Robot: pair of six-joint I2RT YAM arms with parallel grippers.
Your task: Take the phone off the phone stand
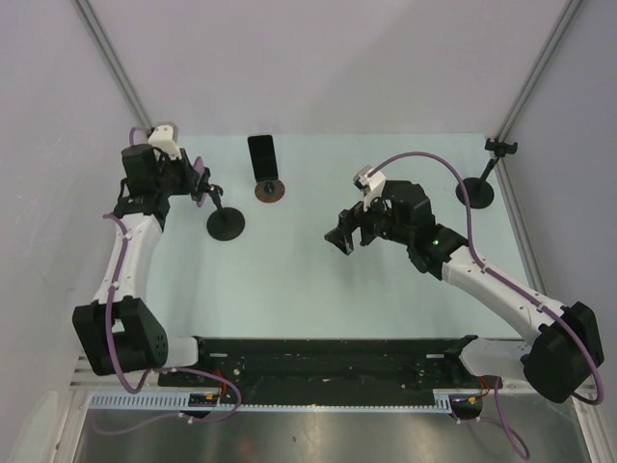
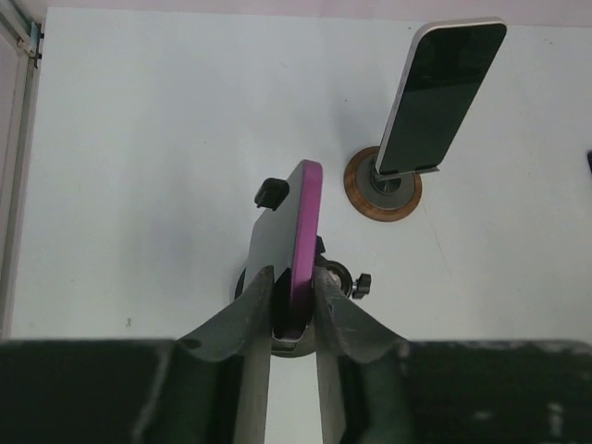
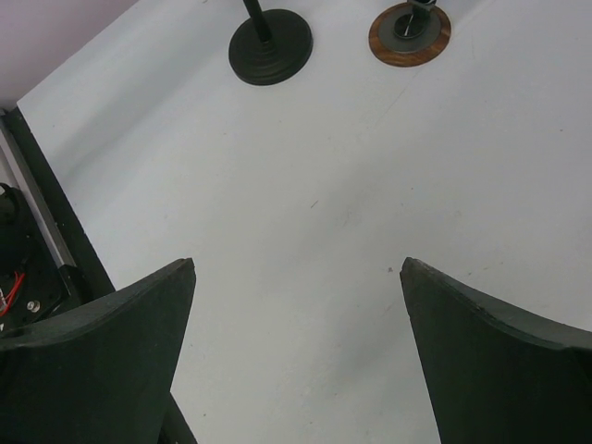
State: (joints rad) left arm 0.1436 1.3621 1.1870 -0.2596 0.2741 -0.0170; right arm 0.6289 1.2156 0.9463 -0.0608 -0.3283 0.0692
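Note:
A phone in a purple case (image 2: 300, 231) stands on edge at the head of a black phone stand (image 1: 226, 224). The stand's clamp tip (image 2: 271, 191) shows by the phone's left face. My left gripper (image 2: 291, 279) is shut on the phone's lower end, one finger on each face; it also shows in the top view (image 1: 196, 179). My right gripper (image 3: 298, 268) is open and empty, hovering above bare table at mid-right (image 1: 343, 238), far from the phone.
A second, dark phone (image 2: 442, 97) leans on a stand with a round wooden base (image 2: 382, 185), just right of the black stand. Another black stand (image 1: 479, 193) with an empty clamp is at the far right edge. The black stand's base (image 3: 270, 44) shows in the right wrist view.

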